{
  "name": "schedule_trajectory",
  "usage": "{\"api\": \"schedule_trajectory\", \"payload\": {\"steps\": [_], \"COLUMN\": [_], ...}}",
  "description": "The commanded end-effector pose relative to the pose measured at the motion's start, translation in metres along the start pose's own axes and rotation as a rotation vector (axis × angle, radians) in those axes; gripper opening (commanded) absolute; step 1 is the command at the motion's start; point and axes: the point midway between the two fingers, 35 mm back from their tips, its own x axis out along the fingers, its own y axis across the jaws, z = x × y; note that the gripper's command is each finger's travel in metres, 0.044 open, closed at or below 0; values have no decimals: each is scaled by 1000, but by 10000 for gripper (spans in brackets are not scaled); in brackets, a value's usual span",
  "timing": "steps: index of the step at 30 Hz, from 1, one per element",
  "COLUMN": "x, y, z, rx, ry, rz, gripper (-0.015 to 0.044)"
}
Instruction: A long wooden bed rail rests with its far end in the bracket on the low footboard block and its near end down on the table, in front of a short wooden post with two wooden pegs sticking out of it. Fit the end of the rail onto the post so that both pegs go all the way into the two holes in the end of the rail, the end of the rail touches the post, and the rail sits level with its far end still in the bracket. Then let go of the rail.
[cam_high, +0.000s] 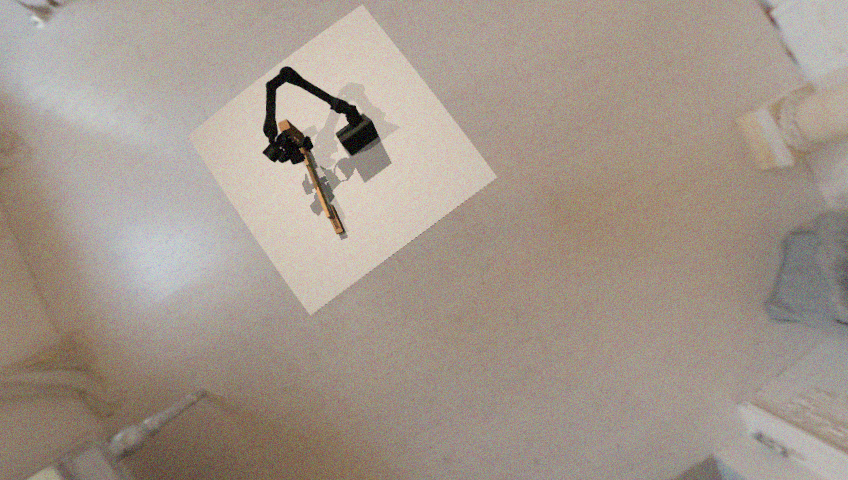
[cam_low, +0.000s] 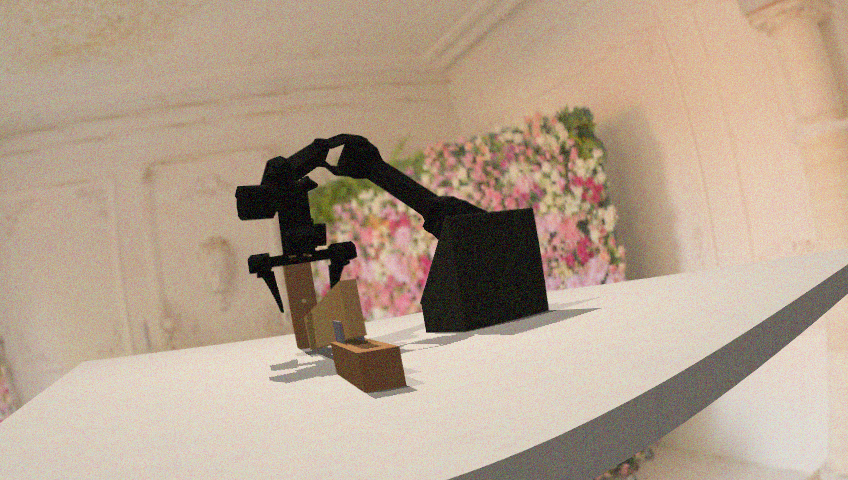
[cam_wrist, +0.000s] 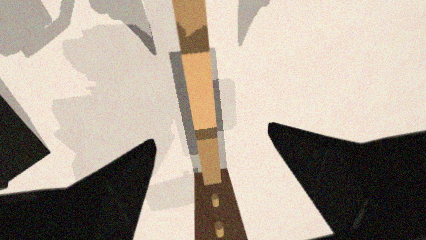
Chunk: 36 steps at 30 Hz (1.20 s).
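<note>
The wooden rail (cam_high: 320, 193) (cam_low: 348, 306) (cam_wrist: 199, 90) slopes down from the footboard block (cam_low: 385, 368) to the foot of the post (cam_high: 285, 125) (cam_low: 299, 291) (cam_wrist: 204, 215). The grey-blue bracket (cam_low: 338, 330) shows at the block end. Two pegs, the lower (cam_wrist: 215, 200) and the upper (cam_wrist: 219, 230), stick out bare from the post, above the rail's near end in height. Whether that end touches the post is unclear. My gripper (cam_low: 307, 297) (cam_wrist: 212, 135) is open and empty, pointing down above the rail near the post, one finger on each side of it in the wrist view. The rail's holes are hidden.
The arm's black base (cam_high: 357, 135) (cam_low: 487, 270) stands on the pale table (cam_high: 416, 178) (cam_low: 238, 422), to one side of the rail. The post stands upright close beside the gripper. Shadows of the arm fall across the table around the rail.
</note>
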Motion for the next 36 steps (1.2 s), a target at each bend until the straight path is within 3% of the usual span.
{"api": "schedule_trajectory", "payload": {"steps": [1, 34, 36], "x": [8, 57, 57], "y": [1, 5, 5], "z": [-1, -2, -2], "rx": [-4, -4, -4], "ry": [6, 11, 11], "rz": [2, 1, 1], "gripper": [440, 440, 387]}}
